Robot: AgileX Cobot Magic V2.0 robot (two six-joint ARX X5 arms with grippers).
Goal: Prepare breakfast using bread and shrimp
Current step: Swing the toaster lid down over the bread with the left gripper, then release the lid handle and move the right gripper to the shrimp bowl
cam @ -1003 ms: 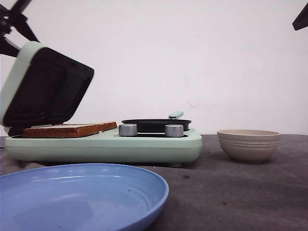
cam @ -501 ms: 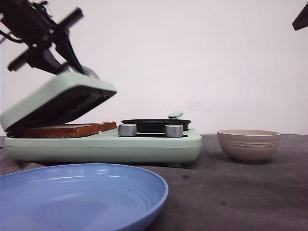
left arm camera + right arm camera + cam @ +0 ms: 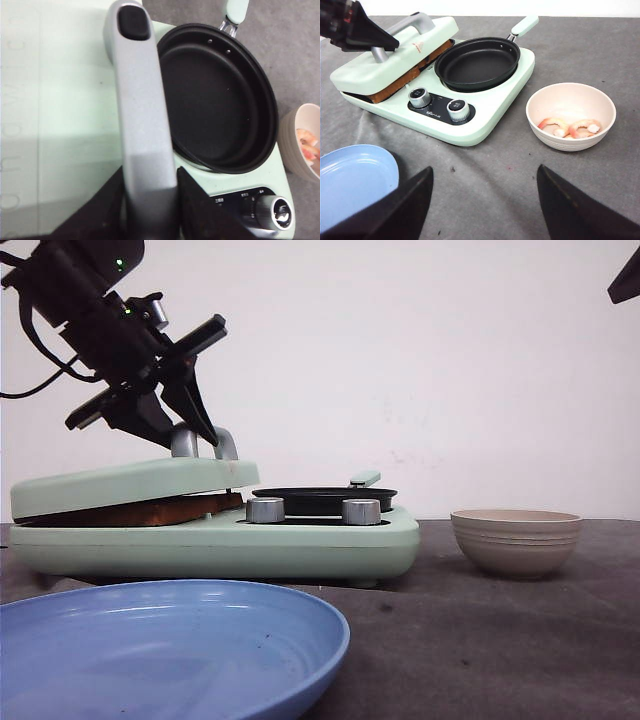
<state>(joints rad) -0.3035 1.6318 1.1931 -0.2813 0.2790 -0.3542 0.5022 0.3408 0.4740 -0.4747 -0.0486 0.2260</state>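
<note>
The mint-green breakfast maker point(image 3: 215, 540) stands on the dark grey worktop point(image 3: 500, 640). Its mint-green hinged lid point(image 3: 130, 483) lies almost flat over the sandwich plate, and the toasted brown-crusted bread point(image 3: 150, 510) is under it; only the crust edge shows between the lid and the base. In the right wrist view the same bread point(image 3: 402, 80) shows as a brown strip along the lid's side.

The left end effector point(image 3: 185, 415) is at the silver metal handle point(image 3: 145, 125) on top of the lid. In the left wrist view its two black fingers point(image 3: 192, 200) stand on both sides of the handle and seem to touch it, so it is clenched around the handle.

The round black frying pan point(image 3: 477, 62) with a mint-green grip sits on the other half of the machine, beside the lid. Two silver knobs point(image 3: 265, 510) are at the front of the base.

The beige ribbed bowl point(image 3: 570, 115) stands near the machine and holds pink shrimp point(image 3: 570, 127). The light blue round plate point(image 3: 170, 645) lies in front of the machine.

The right end effector point(image 3: 482, 200) is over the worktop with its two dark fingers far apart, released and holding nothing.
</note>
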